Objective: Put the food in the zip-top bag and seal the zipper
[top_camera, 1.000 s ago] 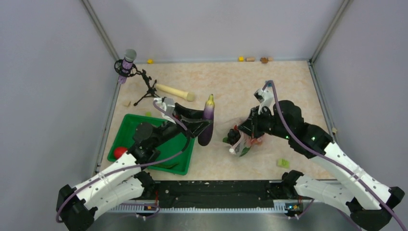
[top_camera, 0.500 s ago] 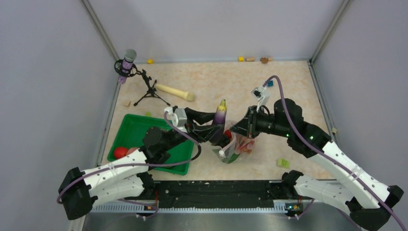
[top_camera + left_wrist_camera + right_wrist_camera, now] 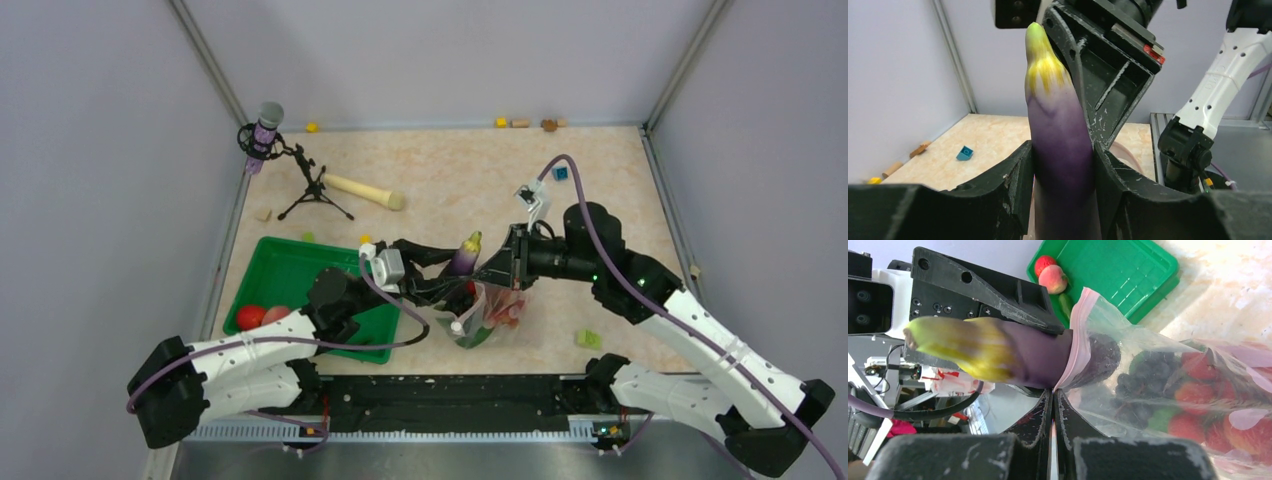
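Note:
My left gripper [image 3: 447, 272] is shut on the dark purple eggplant [image 3: 463, 256], also seen in the left wrist view [image 3: 1060, 130], with its yellow-green tip up. The eggplant's lower end is inside the mouth of the clear zip-top bag [image 3: 485, 312]. My right gripper [image 3: 507, 268] is shut on the bag's pale pink zipper strip [image 3: 1079, 345] and holds the mouth open above the table. Inside the bag [image 3: 1168, 385] lie strawberries [image 3: 1198, 365], dark berries [image 3: 1135, 375] and something green. A strawberry [image 3: 1044, 263] and the peach [image 3: 1056, 279] lie in the green tray [image 3: 285, 275].
A rolling pin [image 3: 362, 191] and a microphone on a small tripod [image 3: 275, 150] stand at the back left. A green block [image 3: 589, 339] lies at the front right, a blue block [image 3: 561, 173] behind my right arm. Small blocks line the back wall.
My left gripper carried the eggplant rightward from the tray's edge to the bag. My right gripper lifted the bag's mouth and turned it toward the eggplant, whose end now sits in the mouth.

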Available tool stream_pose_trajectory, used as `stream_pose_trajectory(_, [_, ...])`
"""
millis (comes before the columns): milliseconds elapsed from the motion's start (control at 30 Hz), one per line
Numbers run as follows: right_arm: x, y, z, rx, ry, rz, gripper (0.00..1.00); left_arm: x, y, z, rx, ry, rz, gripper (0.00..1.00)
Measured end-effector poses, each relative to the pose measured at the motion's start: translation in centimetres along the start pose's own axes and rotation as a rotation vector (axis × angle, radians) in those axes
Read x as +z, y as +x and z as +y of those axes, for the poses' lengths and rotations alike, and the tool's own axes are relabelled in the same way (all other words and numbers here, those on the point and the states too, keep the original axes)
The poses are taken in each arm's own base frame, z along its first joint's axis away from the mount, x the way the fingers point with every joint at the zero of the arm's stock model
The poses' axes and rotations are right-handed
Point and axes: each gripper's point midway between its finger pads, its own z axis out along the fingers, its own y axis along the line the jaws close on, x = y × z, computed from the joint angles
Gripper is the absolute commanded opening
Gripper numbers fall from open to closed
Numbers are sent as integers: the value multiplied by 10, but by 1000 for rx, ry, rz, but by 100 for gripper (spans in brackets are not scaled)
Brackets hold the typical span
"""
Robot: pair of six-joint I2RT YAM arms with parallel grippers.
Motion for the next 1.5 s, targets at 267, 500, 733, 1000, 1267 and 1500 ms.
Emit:
stream_pose_trajectory(267, [-2, 4, 1, 26, 16, 45, 0, -9, 10, -11, 89, 71, 17, 0])
stream_pose_trajectory(500, [-6, 3, 4, 28, 28, 63, 0, -22, 20, -20, 185, 133, 84, 0])
stream_pose_trajectory(733, [-8, -9, 15, -12, 14, 48, 0, -44, 58, -53, 255, 361, 216, 0])
stream_pose_trajectory(1000, [-3, 0, 11, -14, 11, 102, 0, -50, 80, -69, 377, 572, 276, 0])
stream_pose_trajectory(1267, [-3, -1, 11, -38, 11, 104, 0, -36, 79, -49, 448, 525, 325, 0])
stream_pose_trajectory(1500, [-4, 3, 7, -56, 22, 120, 0, -20, 84, -30, 580, 535, 389, 0])
